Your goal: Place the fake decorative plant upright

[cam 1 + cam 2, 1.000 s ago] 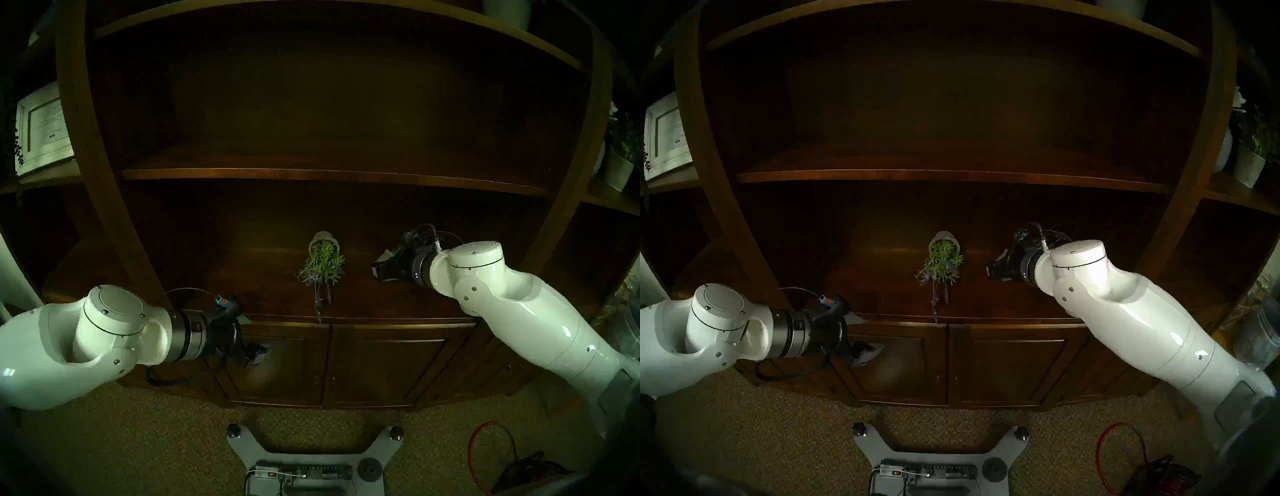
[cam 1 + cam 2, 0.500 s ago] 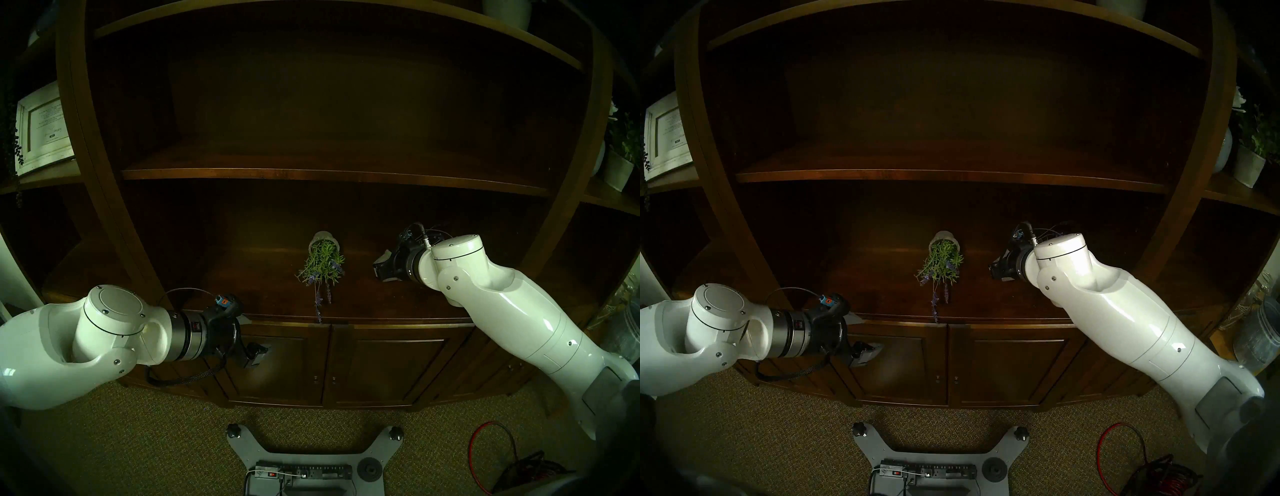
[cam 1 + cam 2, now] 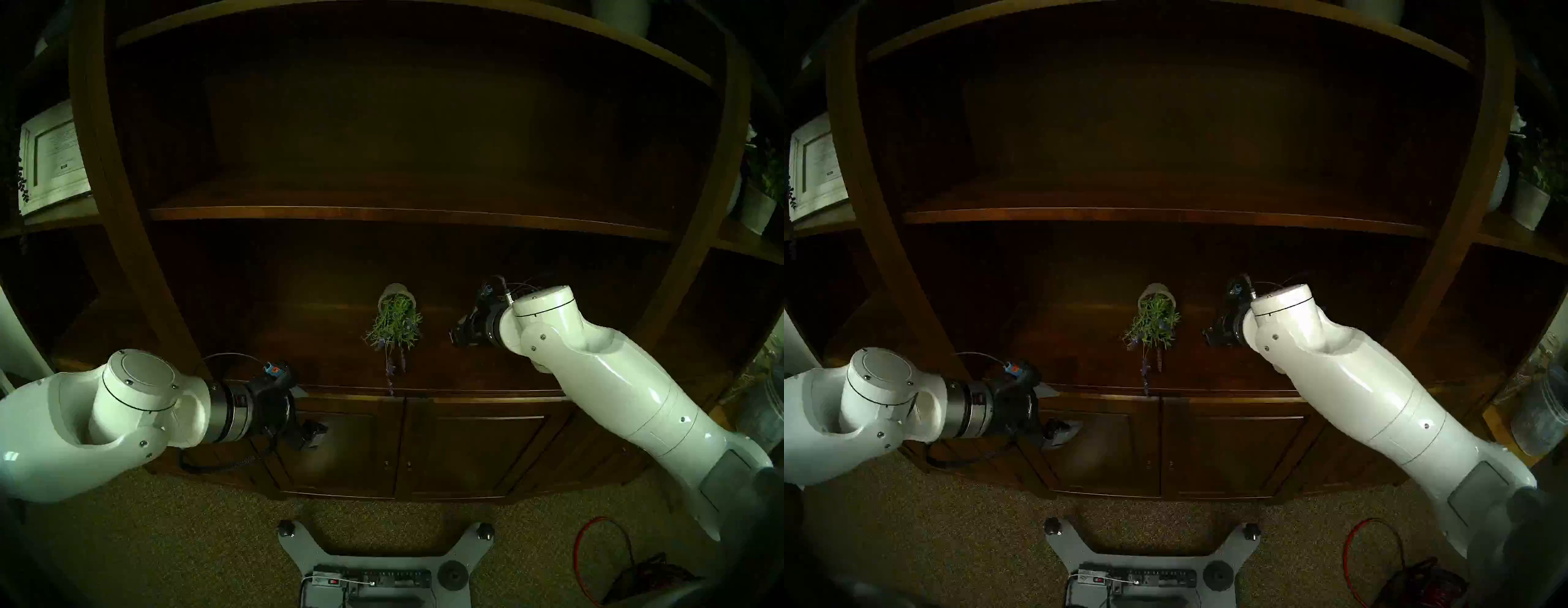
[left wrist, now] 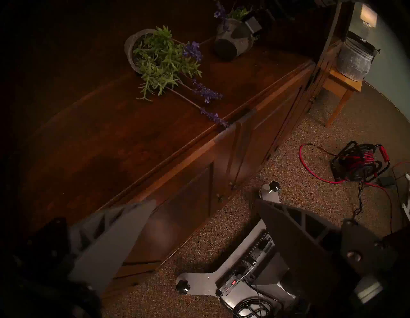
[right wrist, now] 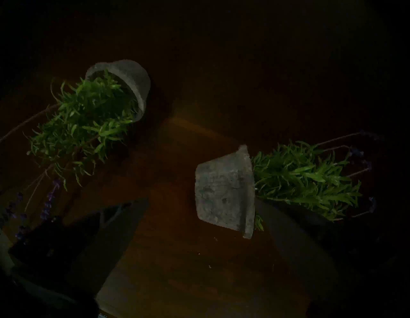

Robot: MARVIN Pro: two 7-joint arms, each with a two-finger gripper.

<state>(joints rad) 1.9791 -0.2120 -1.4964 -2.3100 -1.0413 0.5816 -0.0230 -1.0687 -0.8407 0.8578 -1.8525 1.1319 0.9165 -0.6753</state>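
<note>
On the dark wooden cabinet top (image 3: 488, 373), under the bookcase shelf (image 3: 382, 212), a fake plant (image 3: 396, 322) tipped onto its side: grey pot toward the back, mouth facing the front edge, green sprigs spilling forward, purple flower stalks reaching right to the lip above the cabinet doors (image 3: 466, 446). Not upright, and untouched by either arm. Just to its right, a second fake plant (image 5: 224, 195), also on its side, hidden behind the right arm in the head views but plain in both wrist views; pot base turned toward the first plant, foliage pointing away from it, the two pots apart with bare wood between. Right claw (image 3: 460, 329) angled downward over the cabinet top beside the first plant, released, fingers spread wide, the second pot lying ahead of and between them in the right wrist view; too dark to tell whether a finger touches the pot or its leaves, no grip seen. Left claw (image 3: 307, 414) released too, fingers wide and empty, hanging at the front edge of the cabinet well to the left of both plants, partly over the carpet (image 4: 288, 155). On the carpet, the robot's grey base (image 3: 373, 552) and a red cable reel (image 4: 359, 162). On a side shelf at far left, a framed picture (image 3: 53, 157).
</note>
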